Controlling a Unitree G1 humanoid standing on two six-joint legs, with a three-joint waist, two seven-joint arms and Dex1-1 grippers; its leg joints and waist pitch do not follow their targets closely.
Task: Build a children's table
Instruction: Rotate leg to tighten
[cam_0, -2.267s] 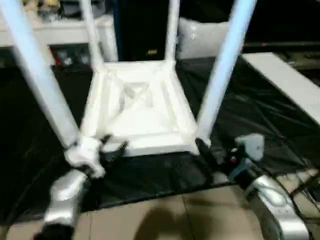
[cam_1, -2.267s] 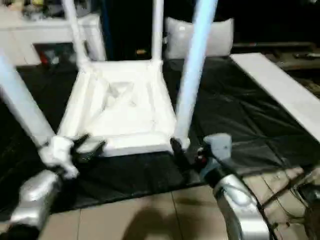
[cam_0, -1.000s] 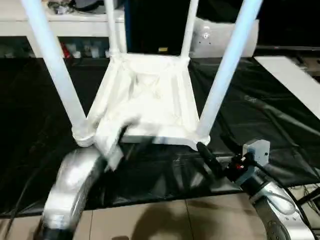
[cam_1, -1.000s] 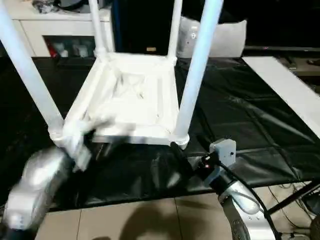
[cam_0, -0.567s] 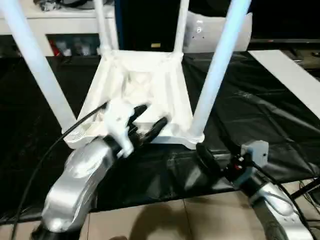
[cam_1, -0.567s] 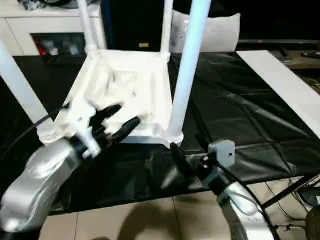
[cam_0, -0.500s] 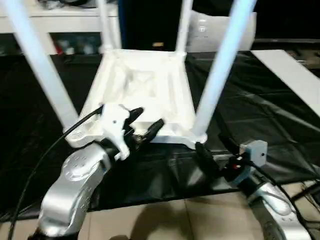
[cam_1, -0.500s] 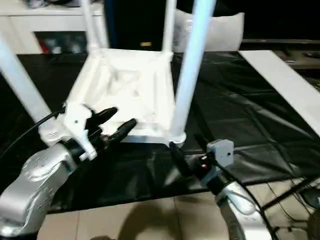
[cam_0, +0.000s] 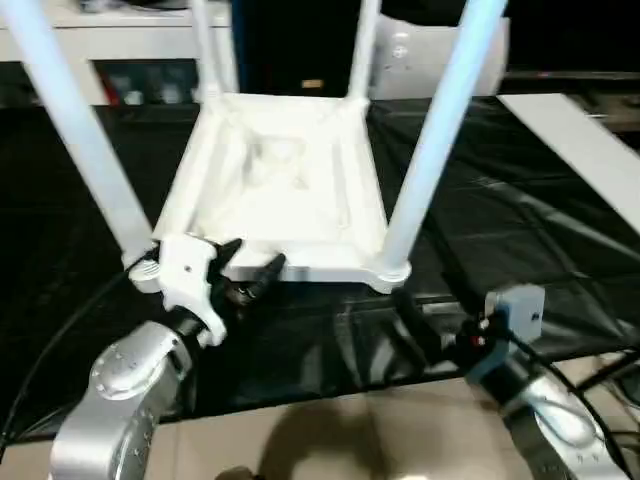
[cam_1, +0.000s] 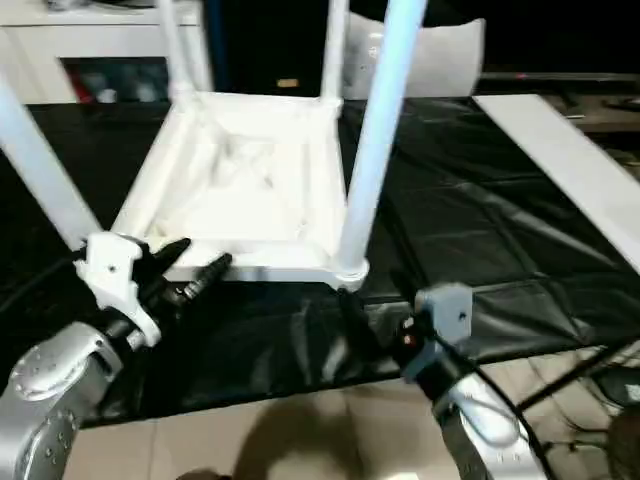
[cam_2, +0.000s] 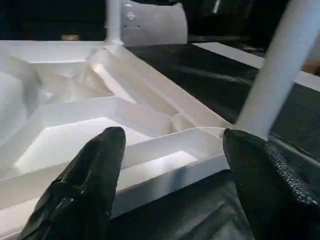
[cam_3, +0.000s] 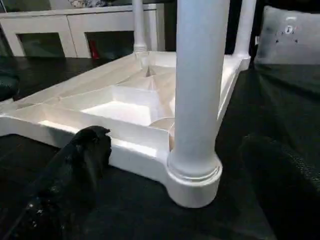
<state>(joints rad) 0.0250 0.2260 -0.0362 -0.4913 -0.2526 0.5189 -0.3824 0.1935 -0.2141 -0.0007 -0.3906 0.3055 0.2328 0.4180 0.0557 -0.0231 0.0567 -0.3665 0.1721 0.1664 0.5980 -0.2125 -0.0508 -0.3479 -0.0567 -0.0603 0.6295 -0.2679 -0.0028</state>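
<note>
From the head views we see the tabletop (cam_0: 285, 190) lying upside down on a black sheet (cam_0: 520, 240), ribbed underside up, with all four legs (cam_0: 438, 130) standing in its corner sockets. Our left gripper (cam_0: 245, 275) hangs just before the tabletop's near edge, close to the near-left corner, fingers spread and holding nothing. Our right gripper (cam_1: 352, 322) sits over the sheet just short of the near-right corner — also spread, also empty.

In the left wrist view, the two black fingers (cam_2: 82, 185) stand well apart, framing the near rim and its ribs (one leg rises beyond them).

In the right wrist view, the near-right leg (cam_3: 200, 75) stands upright in its socket (cam_3: 194, 182) between the wide-open fingers (cam_3: 75, 170) — apart from both. A white cabinet (cam_3: 75, 25) stands behind.
</note>
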